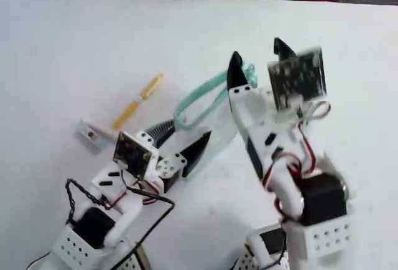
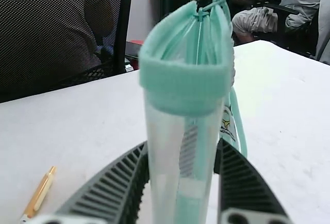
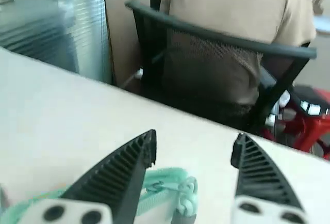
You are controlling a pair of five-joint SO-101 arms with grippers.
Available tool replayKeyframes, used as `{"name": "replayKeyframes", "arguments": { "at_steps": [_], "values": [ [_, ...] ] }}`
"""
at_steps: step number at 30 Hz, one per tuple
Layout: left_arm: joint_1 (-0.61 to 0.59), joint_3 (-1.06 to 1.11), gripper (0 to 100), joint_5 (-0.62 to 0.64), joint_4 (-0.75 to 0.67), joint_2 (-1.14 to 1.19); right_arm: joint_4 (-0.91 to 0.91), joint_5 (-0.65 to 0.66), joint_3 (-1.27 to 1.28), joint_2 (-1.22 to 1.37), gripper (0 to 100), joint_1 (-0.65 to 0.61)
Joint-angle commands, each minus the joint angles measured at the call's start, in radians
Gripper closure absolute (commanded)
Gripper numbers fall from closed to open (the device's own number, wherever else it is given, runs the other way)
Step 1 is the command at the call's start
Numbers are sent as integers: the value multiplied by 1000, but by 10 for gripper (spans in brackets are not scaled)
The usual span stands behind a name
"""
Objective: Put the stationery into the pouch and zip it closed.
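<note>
A clear pouch (image 1: 208, 105) with mint-green trim stands on edge mid-table. My left gripper (image 1: 188, 132) is shut on its near end, one black finger on each side; the left wrist view has the pouch (image 2: 185, 105) upright between the fingers (image 2: 118, 188). My right gripper (image 1: 256, 51) hangs open just past the pouch's far end, above the green zip pull cord (image 3: 170, 188), with nothing between its fingers (image 3: 124, 172). A yellow pen (image 1: 138, 102) and a small grey-white block (image 1: 93, 134), perhaps an eraser, lie on the table left of the pouch. That pen (image 2: 38, 193) lies beside my left gripper.
The white table (image 1: 74, 46) has free room at the back left and far right. A black cable (image 1: 118, 201) loops by the left arm's base. Black mesh chairs (image 2: 56, 38) stand beyond the far edge.
</note>
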Motion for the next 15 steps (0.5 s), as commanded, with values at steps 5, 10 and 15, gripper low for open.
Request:
{"name": "replayKeyframes", "arguments": {
  "at_steps": [5,10,15],
  "values": [
    [-4,-35,797,5,-8,-8,483,-130,-503,302,766,2],
    [-5,-34,797,5,-8,-7,618,-143,-638,421,767,-59],
    [-10,-34,797,5,-8,-7,630,-140,-631,481,768,-22]
  ]
}}
